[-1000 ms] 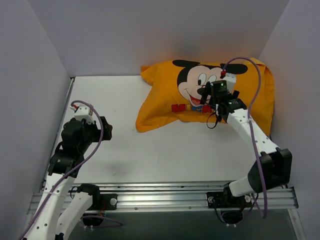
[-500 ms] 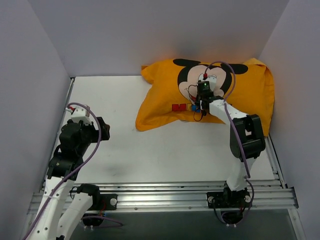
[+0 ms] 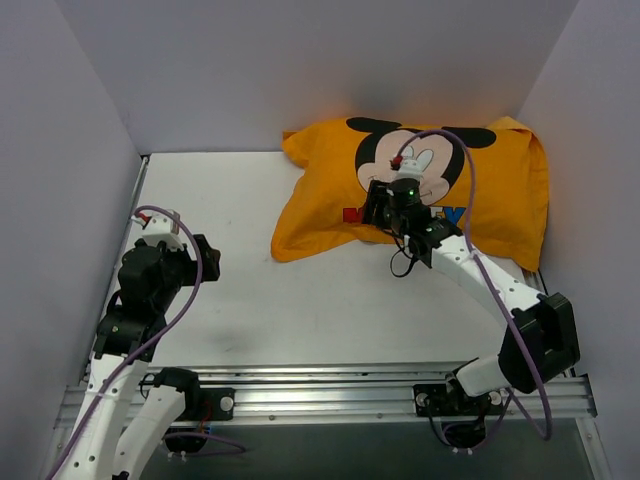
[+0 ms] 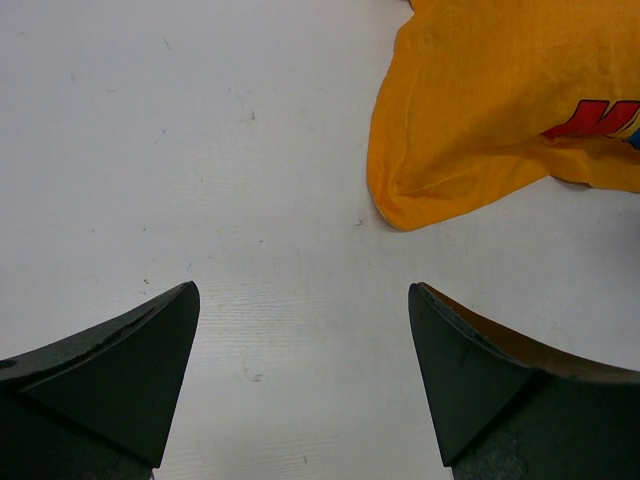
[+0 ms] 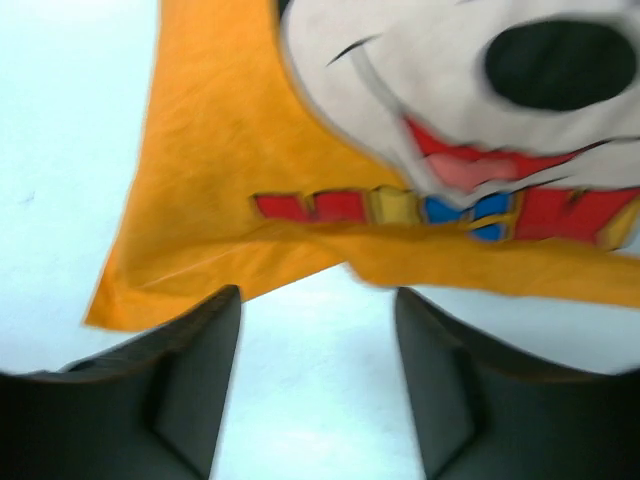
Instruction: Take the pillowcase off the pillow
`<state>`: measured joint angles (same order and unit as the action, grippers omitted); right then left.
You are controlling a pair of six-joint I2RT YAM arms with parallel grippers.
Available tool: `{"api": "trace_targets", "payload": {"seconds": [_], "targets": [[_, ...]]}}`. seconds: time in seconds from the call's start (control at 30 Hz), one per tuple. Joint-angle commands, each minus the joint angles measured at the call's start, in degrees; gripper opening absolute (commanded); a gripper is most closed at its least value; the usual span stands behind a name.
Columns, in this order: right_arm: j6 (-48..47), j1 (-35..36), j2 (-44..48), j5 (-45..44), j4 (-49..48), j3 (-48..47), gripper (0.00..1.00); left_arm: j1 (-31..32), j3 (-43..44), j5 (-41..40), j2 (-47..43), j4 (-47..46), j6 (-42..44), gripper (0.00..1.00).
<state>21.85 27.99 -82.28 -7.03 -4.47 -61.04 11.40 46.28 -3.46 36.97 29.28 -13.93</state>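
The orange-yellow pillowcase (image 3: pixel 320 195) with the Mickey Mouse face and coloured lettering lies stuffed at the back right of the table. It also shows in the right wrist view (image 5: pixel 220 170) and its near left corner in the left wrist view (image 4: pixel 450 150). The white pillow is hidden inside it. My right gripper (image 3: pixel 378 212) is open and empty, well above the case's near edge by the lettering (image 5: pixel 440 205). My left gripper (image 3: pixel 205 255) is open and empty, at the left, apart from the case.
White walls close in the table (image 3: pixel 260 290) on the left, back and right. The case's right end lies against the right wall. A metal rail (image 3: pixel 330 390) runs along the near edge by the arm bases.
My right gripper has swung left and toward the near edge of the case, from over Mickey's face to the lettering. The left arm has barely moved.
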Motion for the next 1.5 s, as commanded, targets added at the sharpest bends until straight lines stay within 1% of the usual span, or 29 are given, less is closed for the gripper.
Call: {"api": "trace_targets", "payload": {"seconds": [0.0, 0.03, 0.07, 0.13, 0.2, 0.3, 0.33, 0.37, 0.43, 0.47, 0.53, 0.57, 0.6, 0.63, 0.67, 0.73, 0.77, 0.8, 0.9, 0.93, 1.0, 1.03, 1.13, 1.17, 1.23, 1.27, 1.37, 1.4, 1.47], "targets": [[1.5, -6.0, 0.8, -5.1, 1.2, -0.8, 0.63, -0.3, 0.1, 1.0, -0.1, -2.8, 0.0, 0.94], [1.5, -6.5, 0.1, -5.8, 0.7, -1.6, 0.74, -0.2, 0.0, 1.0, -0.1, -2.9, 0.0, 0.94], [1.5, -6.6, -1.4, -6.6, -0.2, -2.7, 0.9, -0.4, 0.0, 0.8, -0.1, -2.9, 0.0, 0.94], [2.7, -6.6, -3.1, -7.7, -4.2, -3.3, 0.99, -0.4, 0.1, 0.7, -0.1, -2.7, 0.0, 0.94], [4.5, -6.7, -5.7, -8.6, -9.6, -4.0, 1.0, -0.3, 0.1, 0.4, 0.1, -2.6, 0.0, 0.94], [7.9, -6.5, -11.0, -12.8, -13.4, -6.7, 1.0, -0.3, 0.1, 0.2, 0.6, -2.5, 0.0, 0.94], [11.3, -6.5, -12.9, -14.2, -13.5, -7.8, 1.0, -0.3, 0.1, 0.3, 0.7, -2.4, 0.0, 0.94], [13.0, -6.6, -16.6, -16.8, -13.5, -9.0, 1.0, -0.4, 0.2, 0.2, 1.1, -2.4, 0.0, 0.94], [17.9, -6.5, -20.5, -18.0, -14.2, -12.0, 1.0, -0.4, 0.1, 0.1, 1.3, -2.3, 0.0, 0.94], [19.6, -6.5, -24.5, -18.8, -14.7, -12.8, 1.0, -0.4, 0.3, 0.0, 1.5, -2.1, 0.0, 0.94], [22.9, -6.7, -28.4, -20.3, -15.5, -15.6, 1.0, -0.3, 0.3, -0.2, 1.9, -1.9, 0.0, 0.94], [25.6, -6.8, -32.4, -20.7, -15.2, -16.7, 1.0, -0.4, 0.3, -0.3, 2.0, -2.0, 0.0, 0.94], [26.1, -7.2, -34.2, -20.2, -15.2, -18.0, 0.95, -0.4, 0.3, -0.3, 2.1, -1.9, 0.0, 0.94], [26.5, -7.2, -37.3, -20.0, -15.5, -19.8, 0.66, -0.4, 0.2, -0.3, 2.1, -1.9, 0.0, 0.94], [26.8, -7.4, -38.6, -19.7, -15.8, -20.3, 0.49, -0.4, 0.2, -0.3, 2.1, -1.9, 0.0, 0.94], [26.3, -7.9, -40.5, -17.8, -18.1, -20.6, 0.23, -0.4, 0.3, -0.4, 2.2, -1.9, 0.0, 0.94], [25.8, -8.2, -41.4, -16.7, -19.2, -20.0, 0.0, -0.3, 0.2, -0.5, 2.1, -1.9, 0.0, 0.94], [24.7, -8.4, -41.6, -15.7, -20.7, -19.6, 0.0, -0.3, 0.2, -0.6, 2.1, -1.9, 0.0, 0.94], [21.4, -8.7, -40.2, -8.6, -24.6, -16.3, 0.0, -0.4, 0.3, -0.8, 2.2, -1.9, 0.0, 0.94], [21.0, -8.5, -38.2, -3.8, -25.2, -15.2, 0.0, -0.4, 0.3, -0.8, 2.2, -1.9, 0.0, 0.94], [20.6, -7.6, -35.7, 1.7, -26.5, -11.0, 0.0, -0.4, 0.3, -0.7, 2.1, -1.9, 0.0, 0.94], [20.3, -6.9, -32.7, 5.8, -26.2, -9.7, 0.0, -0.4, 0.3, -0.6, 2.0, -1.9, 0.0, 0.94], [16.8, -1.5, -26.6, 10.8, -20.9, -6.5, 0.0, -0.3, 0.3, -0.3, 2.0, -2.2, 0.0, 0.94], [16.2, 1.3, -25.1, 14.2, -18.0, -5.8, 0.0, -0.3, 0.4, -0.1, 2.1, -1.9, 0.0, 0.94], [14.4, 4.3, -21.1, 18.3, -15.4, -3.1, 0.0, -0.2, 0.7, 0.2, 2.2, -1.7, -0.4, 0.94], [13.5, 7.1, -19.5, 19.9, -12.1, -2.3, 0.0, -0.1, 1.8, 0.2, 2.7, -0.9, -0.8, 0.94], [9.6, 11.3, -12.7, 19.1, -4.8, 1.3, 0.0, -0.1, 4.2, 1.7, 3.9, 0.5, -1.4, 0.94], [8.9, 13.6, -10.8, 18.6, -3.2, 2.3, 0.0, -0.1, 6.1, 2.3, 4.3, 0.7, -1.4, 0.94], [7.7, 15.3, -4.7, 17.2, 2.0, 4.9, 0.0, 0.0, 8.3, 3.5, 6.4, 1.2, -1.4, 0.94]]}}
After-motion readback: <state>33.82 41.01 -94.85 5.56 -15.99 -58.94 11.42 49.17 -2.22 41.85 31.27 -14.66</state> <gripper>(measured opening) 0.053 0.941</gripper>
